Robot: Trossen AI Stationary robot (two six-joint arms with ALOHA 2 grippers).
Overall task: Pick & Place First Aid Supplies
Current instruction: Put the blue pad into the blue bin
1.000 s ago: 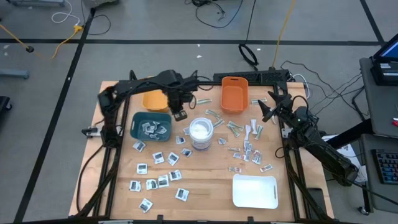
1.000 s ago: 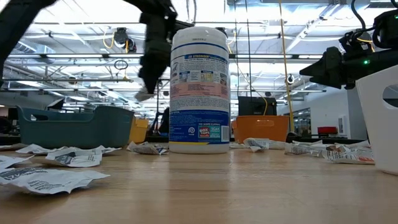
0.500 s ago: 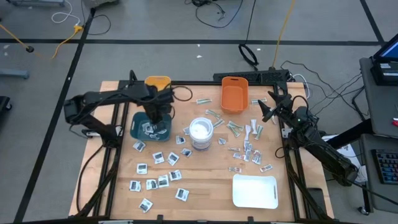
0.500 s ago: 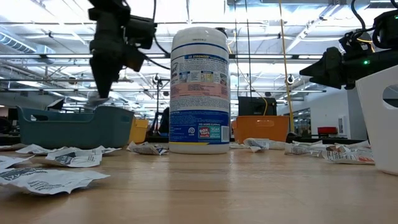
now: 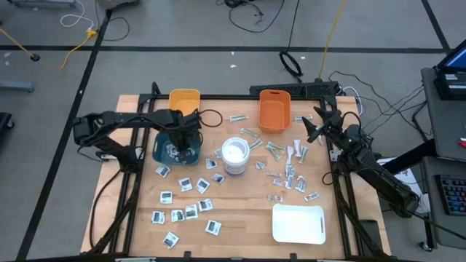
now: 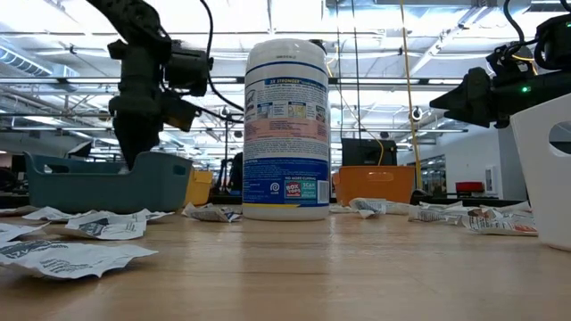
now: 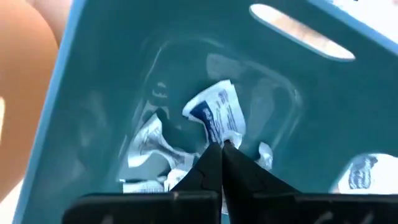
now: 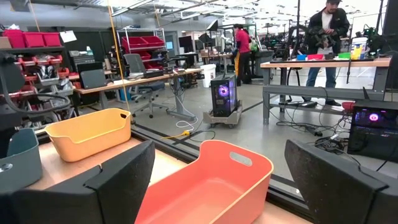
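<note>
Left gripper (image 7: 222, 149) lowered into the teal bin (image 5: 177, 148), fingers pinched together on a white-and-blue packet (image 7: 217, 116)

Nearest the table's front edge, one white tray (image 5: 298, 223) is seen, with roughly a dozen dark-centred white square packets (image 5: 191, 212) scattered to its left. At mid-table one wipes canister (image 5: 236, 156) is stood upright. Around it pale-green strips (image 5: 251, 133) and white sachets (image 5: 293, 176) are strewn; an exact count cannot be given. Three bins are counted: teal, holding several packets, then yellow (image 5: 183, 101) and orange (image 5: 273, 110) at the far edge. The right gripper (image 5: 317, 120) is held spread wide, empty, beside the orange bin
</note>
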